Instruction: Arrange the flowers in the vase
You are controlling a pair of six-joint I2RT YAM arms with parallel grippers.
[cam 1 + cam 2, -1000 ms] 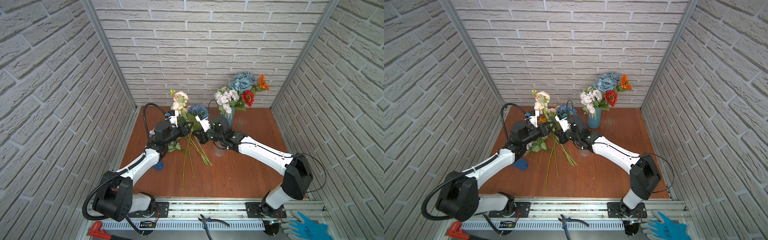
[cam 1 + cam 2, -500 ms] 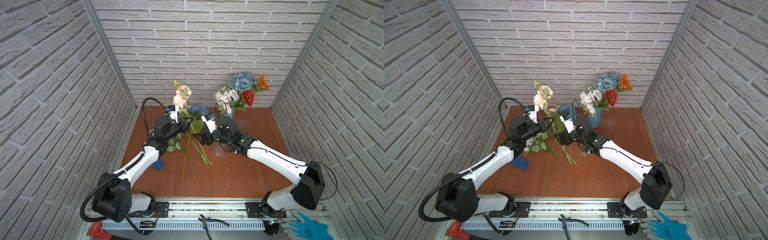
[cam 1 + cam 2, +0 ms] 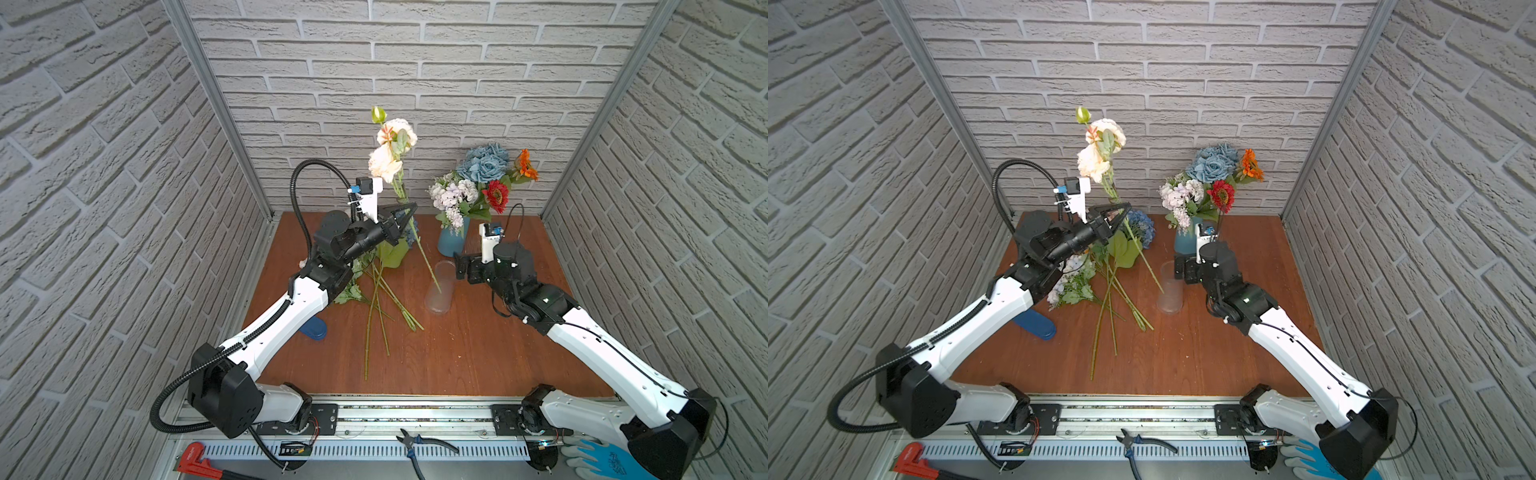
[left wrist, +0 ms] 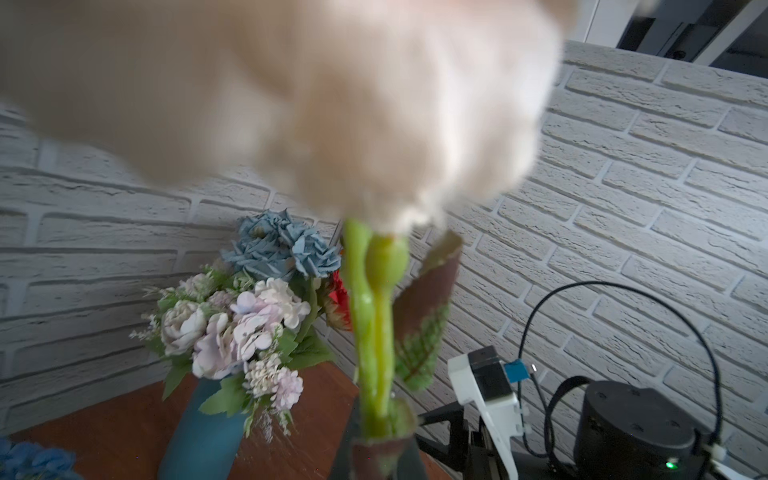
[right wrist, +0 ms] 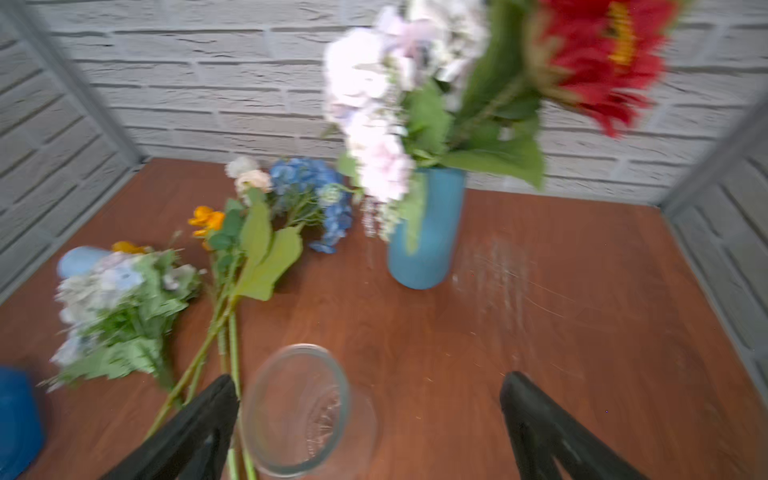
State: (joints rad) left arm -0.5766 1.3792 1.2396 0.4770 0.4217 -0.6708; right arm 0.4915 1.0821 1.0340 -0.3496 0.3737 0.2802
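The cream roses (image 3: 388, 156) are pinched by the stem in the left gripper (image 3: 407, 216), with the blooms above it and the stem's end trailing below, close to the mouth of the clear glass vase (image 3: 439, 291). Whether the end is inside cannot be told. The vase stands below and to the left of the open right gripper (image 5: 368, 376). The stem is best brought upright over the rim before it is lowered, and the light vase steadied against tipping.
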